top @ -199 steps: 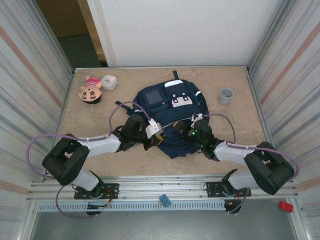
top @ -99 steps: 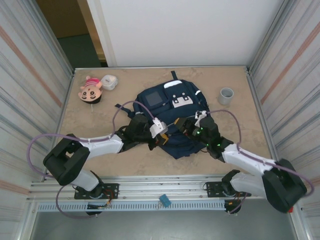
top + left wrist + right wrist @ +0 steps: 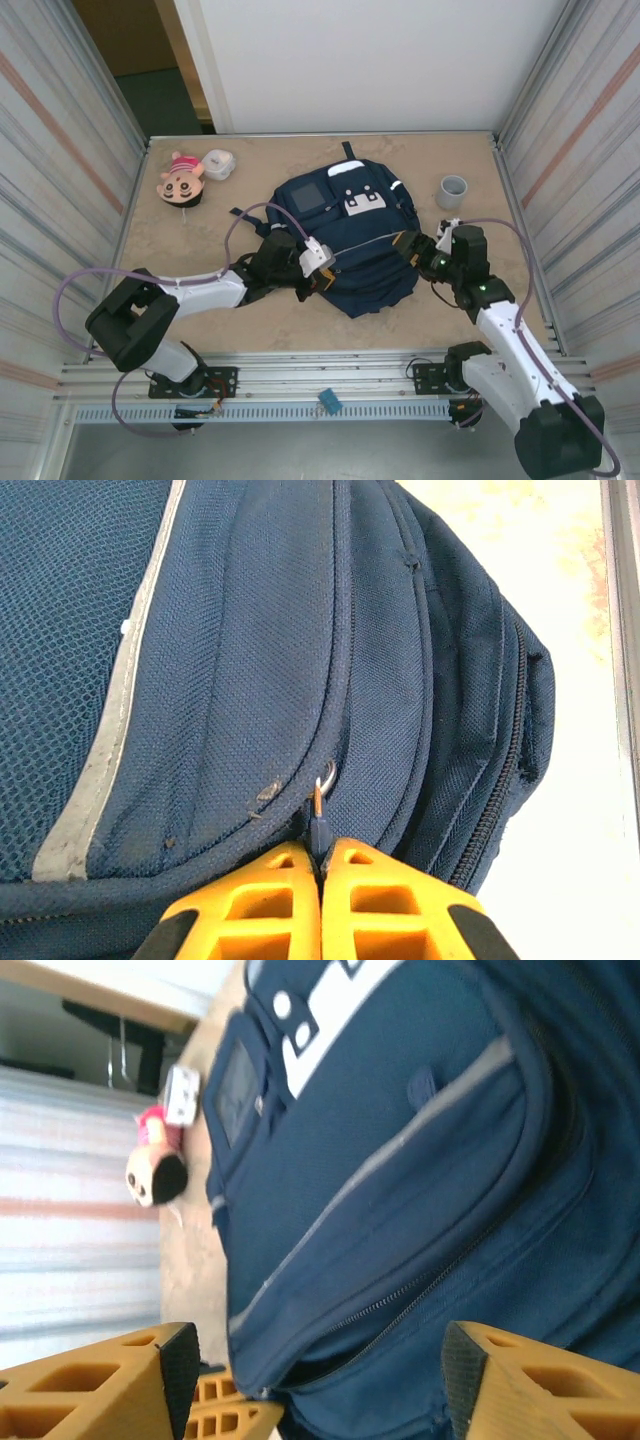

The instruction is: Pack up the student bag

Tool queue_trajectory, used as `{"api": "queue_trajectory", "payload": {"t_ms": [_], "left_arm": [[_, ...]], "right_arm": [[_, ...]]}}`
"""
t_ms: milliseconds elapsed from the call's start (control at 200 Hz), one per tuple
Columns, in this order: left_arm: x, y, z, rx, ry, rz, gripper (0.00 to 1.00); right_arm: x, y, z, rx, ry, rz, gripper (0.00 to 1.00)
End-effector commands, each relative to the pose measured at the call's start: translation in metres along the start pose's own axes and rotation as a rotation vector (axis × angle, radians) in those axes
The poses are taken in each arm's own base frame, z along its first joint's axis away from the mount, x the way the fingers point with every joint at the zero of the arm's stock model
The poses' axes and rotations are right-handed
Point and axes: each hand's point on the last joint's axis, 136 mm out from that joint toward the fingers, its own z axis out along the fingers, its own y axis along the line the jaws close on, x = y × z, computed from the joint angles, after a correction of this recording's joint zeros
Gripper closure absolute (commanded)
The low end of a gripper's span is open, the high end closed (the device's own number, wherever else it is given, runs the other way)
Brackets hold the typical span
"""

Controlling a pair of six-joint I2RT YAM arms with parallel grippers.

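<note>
The student bag lies flat in the middle of the counter with its front face up. Its grey square patch and white buckle tabs are toward the far wall, and its lower end is toward the arms.

The left pincer sits at the bag's near left edge. In the left wrist view its orange fingers are pressed together, clamped on the small dark zipper pull. The pull hangs from a metal ring at the end of a curved zip seam. A pale reflective stripe runs down the fabric to the left of that seam, and a second zip line follows the bag's side panel on the right.

The right pincer is at the bag's right edge, roughly level with the left one across the bag. Whether it touches the fabric I cannot tell. In the right wrist view its two orange fingertips stand wide apart with nothing gripped between them. Beyond them spreads the navy front of the bag, crossed by a grey stripe and a zip.

A small doll with a pink top lies near the far left corner of the counter, with a white container just beside it. A grey cup stands upright to the right of the bag, apart from it
</note>
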Motion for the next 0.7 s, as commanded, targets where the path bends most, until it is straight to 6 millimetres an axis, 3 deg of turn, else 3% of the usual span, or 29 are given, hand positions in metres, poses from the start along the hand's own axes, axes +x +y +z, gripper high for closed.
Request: {"api": "queue_trajectory", "payload": {"t_ms": [0,165,511,697], "left_arm": [[-0.013,-0.005,-0.006,-0.011,-0.020,0.000,1.00],[-0.018,-0.006,-0.003,-0.054,-0.005,-0.033,1.00],[-0.021,-0.011,0.005,-0.181,0.015,-0.129,1.00],[-0.029,-0.014,0.008,-0.211,0.007,-0.151,1.00]], "right_arm": [[0.014,0.015,0.007,-0.111,0.083,-0.006,0.35],[0.021,0.018,0.019,-0.118,0.106,-0.014,0.40],[0.026,0.004,0.044,-0.089,0.119,0.021,0.49],[0.028,0.003,0.051,-0.090,0.113,0.023,0.62]]}}
